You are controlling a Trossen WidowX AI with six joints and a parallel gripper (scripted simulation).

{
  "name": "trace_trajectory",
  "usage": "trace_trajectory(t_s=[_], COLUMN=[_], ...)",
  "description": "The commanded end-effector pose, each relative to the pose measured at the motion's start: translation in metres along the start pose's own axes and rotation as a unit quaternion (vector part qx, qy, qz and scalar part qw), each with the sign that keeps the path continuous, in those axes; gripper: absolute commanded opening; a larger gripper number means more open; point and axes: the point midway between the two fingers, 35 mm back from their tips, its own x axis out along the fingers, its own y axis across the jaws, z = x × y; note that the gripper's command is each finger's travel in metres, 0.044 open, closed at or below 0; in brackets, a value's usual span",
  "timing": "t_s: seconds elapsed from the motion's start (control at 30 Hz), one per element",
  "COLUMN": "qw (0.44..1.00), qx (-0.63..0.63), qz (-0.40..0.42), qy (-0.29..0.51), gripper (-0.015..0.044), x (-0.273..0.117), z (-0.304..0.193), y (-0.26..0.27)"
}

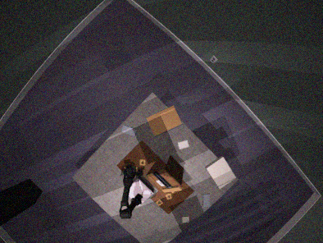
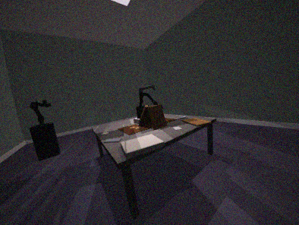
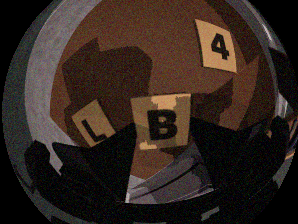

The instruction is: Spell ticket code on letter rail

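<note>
The tile B [image 3: 162, 124] stands between the fingertips in the wrist view. My gripper [image 3: 162, 124] [image 1: 133, 168] is shut on it, low over the brown board [image 1: 141, 149] [image 3: 120, 30]. The tile L [image 3: 93, 122] lies tilted beside the left finger. The tile 4 [image 3: 216, 46] lies farther off at the upper right. The top view shows a tile [image 1: 142, 162] near the gripper and two more tiles [image 1: 168, 196] [image 1: 159, 203] at the board's other end, letters unreadable. The rail is hard to make out among the dark bars at the board's middle. The ticket's code is not readable.
A dark upright panel [image 1: 175, 169] [image 2: 153, 117] rises from the board. An orange slab [image 1: 166, 119] [image 2: 197, 122], a cream slab [image 1: 221, 172] [image 2: 142, 144] and a white card [image 1: 183, 144] [image 2: 177, 128] lie around the board. Another arm stands on a black pedestal [image 2: 45, 141] off the table.
</note>
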Motion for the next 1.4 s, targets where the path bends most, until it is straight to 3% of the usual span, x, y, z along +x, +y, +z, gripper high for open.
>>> trace_trajectory(t_s=[0.0,1.37], qw=[1.0,1.0], qx=[0.003,0.003], qz=[-0.001,-0.001], qy=[-0.002,-0.002], gripper=[0.0,0.0], x=[-0.003,-0.025], z=[0.0,-0.002], y=[0.0,0.001])
